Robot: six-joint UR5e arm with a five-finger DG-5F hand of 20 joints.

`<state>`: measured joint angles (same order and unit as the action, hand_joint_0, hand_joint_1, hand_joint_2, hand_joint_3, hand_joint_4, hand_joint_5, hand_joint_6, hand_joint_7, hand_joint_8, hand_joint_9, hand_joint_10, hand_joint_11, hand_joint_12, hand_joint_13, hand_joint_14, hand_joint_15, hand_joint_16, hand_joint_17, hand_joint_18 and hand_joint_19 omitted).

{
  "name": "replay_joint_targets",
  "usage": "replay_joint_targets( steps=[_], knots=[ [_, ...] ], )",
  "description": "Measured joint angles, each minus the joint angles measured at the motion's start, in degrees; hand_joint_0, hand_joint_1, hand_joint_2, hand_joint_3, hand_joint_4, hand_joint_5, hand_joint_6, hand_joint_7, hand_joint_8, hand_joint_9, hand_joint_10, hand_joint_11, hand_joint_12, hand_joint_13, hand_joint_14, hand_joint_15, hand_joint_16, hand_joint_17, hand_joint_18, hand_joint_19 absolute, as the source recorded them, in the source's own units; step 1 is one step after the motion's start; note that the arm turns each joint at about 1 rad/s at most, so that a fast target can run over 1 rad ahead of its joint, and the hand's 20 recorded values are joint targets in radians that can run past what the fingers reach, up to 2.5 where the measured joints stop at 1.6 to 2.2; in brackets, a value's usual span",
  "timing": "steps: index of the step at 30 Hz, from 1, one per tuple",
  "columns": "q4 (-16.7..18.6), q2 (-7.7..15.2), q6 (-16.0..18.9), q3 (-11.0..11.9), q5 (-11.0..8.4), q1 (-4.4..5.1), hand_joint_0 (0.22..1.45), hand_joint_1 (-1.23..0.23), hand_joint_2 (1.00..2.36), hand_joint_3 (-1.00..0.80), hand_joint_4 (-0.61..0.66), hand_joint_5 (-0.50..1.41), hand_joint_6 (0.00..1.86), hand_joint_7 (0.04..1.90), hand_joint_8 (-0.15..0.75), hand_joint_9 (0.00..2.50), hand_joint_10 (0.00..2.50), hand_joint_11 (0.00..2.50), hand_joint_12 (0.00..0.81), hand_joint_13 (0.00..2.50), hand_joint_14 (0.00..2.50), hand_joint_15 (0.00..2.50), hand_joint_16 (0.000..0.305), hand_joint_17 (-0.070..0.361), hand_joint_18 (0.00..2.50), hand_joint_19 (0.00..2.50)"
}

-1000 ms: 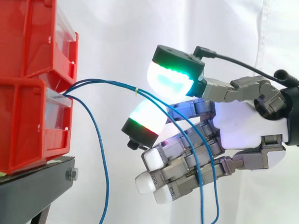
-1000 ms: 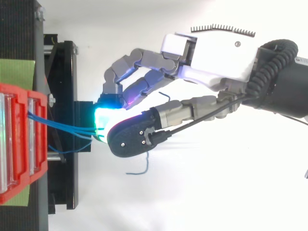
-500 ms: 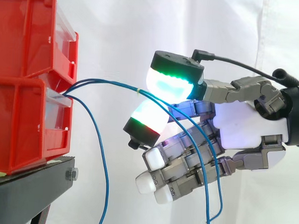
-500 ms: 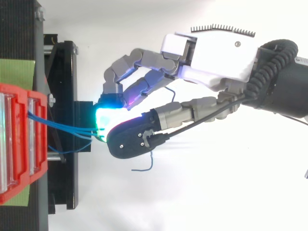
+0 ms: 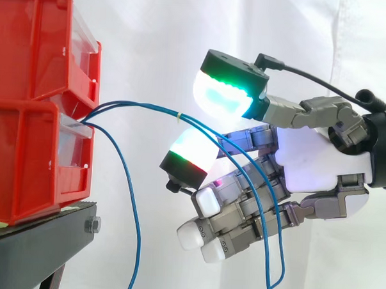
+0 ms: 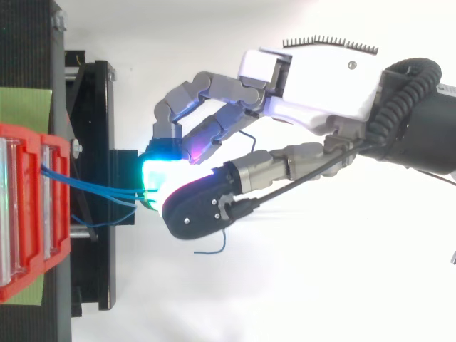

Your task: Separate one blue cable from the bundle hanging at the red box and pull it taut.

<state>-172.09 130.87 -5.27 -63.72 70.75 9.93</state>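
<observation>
The blue cables point(image 5: 140, 106) leave the front of the lower red box point(image 5: 25, 163) and run toward 3 o'clock to a yellow tie point(image 5: 178, 116). One strand point(image 5: 131, 206) drops from the box toward 6 o'clock, just off the black stand point(image 5: 35, 246). Past the tie the others slope toward 5 o'clock, through the gap between the glowing pads point(image 5: 224, 98) of the hand point(image 5: 314, 162). These pads stand apart, not pinching, and the lower fingers are bent with the cables draped across them.

From above, the hand point(image 6: 313, 78) reaches in from the right, close to the blue cables point(image 6: 85, 182) leaving the red bins point(image 6: 32, 214). A loose cable end point(image 6: 210, 251) curls nearby.
</observation>
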Motion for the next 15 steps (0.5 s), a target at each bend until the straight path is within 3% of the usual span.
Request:
replay_joint_targets(
  steps=[6, 8, 11, 15],
  knots=[
    [0.0, 0.0, 0.0, 0.0, -0.05, 0.00, 0.66, -0.79, 1.00, -0.50, 0.05, -0.17, 0.91, 1.16, 0.274, 0.99, 0.02, 0.73, 0.297, 0.75, 0.01, 0.36, 0.042, 0.094, 0.57, 0.41],
    [0.0, 0.0, 0.0, 0.0, -0.06, 0.00, 0.69, -0.83, 1.01, -0.43, 0.00, -0.17, 0.92, 1.18, 0.268, 0.99, 0.02, 0.72, 0.295, 0.75, 0.01, 0.35, 0.042, 0.094, 0.57, 0.41],
    [0.0, 0.0, 0.0, 0.0, -0.05, 0.00, 0.73, -0.87, 1.01, -0.45, -0.05, -0.18, 0.93, 1.12, 0.254, 0.96, 0.02, 0.72, 0.290, 0.75, 0.01, 0.35, 0.042, 0.094, 0.58, 0.39],
    [0.0, 0.0, 0.0, 0.0, -0.02, 0.00, 0.76, -0.92, 1.00, -0.50, 0.00, -0.19, 0.93, 1.08, 0.243, 0.95, 0.02, 0.72, 0.285, 0.75, 0.01, 0.35, 0.041, 0.093, 0.59, 0.36]
  ],
)
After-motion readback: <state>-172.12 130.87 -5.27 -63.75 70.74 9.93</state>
